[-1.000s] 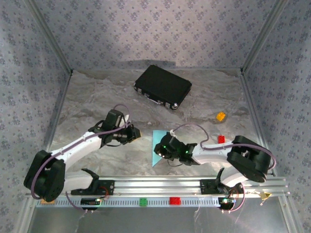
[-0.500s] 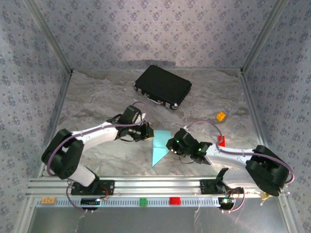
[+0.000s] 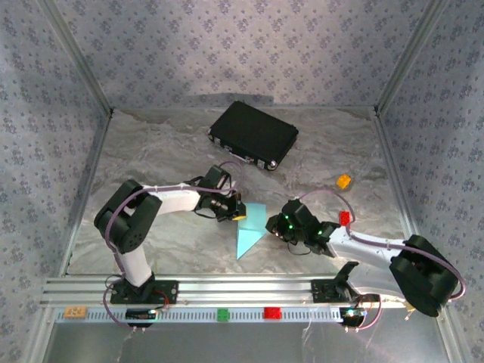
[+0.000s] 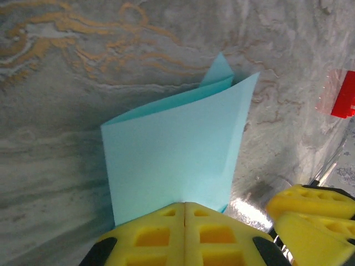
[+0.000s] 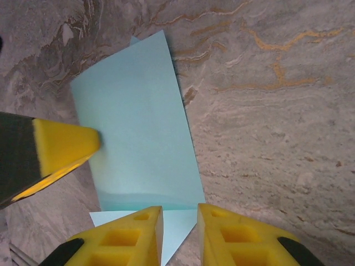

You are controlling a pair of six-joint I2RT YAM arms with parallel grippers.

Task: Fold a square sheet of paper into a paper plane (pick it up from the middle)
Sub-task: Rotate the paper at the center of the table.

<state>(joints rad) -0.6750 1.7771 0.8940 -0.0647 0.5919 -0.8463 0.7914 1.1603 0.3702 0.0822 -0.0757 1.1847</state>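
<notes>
- Left wrist view: the left gripper (image 4: 184,206) sits at the bottom centre, its yellow jaws pressed together at the near edge of the light blue paper sheet (image 4: 172,155).
- From there the sheet rises up the middle of the frame. It is folded, and a second layer peeks out behind its top edge as a small tip at upper centre.
- In the lower right corner are the yellow fingers (image 4: 310,202) of the right gripper, just beside the sheet's right edge. A red block (image 4: 344,94) lies at the right edge of the frame on the marbled table (image 4: 66,66).
- Right wrist view: the right gripper (image 5: 179,213) is at the bottom centre, its jaws standing apart with a narrow gap. The lower edge of the light blue paper sheet (image 5: 138,138) shows in that gap, and I cannot tell whether either pad touches it.
- One yellow finger (image 5: 66,147) of the left gripper comes in from the left edge, its tip against the sheet's left side.
- Top external view: the light blue paper sheet (image 3: 249,227) lies at the centre of the frame, between the left gripper (image 3: 234,212) on its left and the right gripper (image 3: 274,223) on its right.
- A black case (image 3: 253,134) lies above centre, well apart from the sheet. An orange block (image 3: 344,181) and the red block (image 3: 345,218) sit to the right.
</notes>
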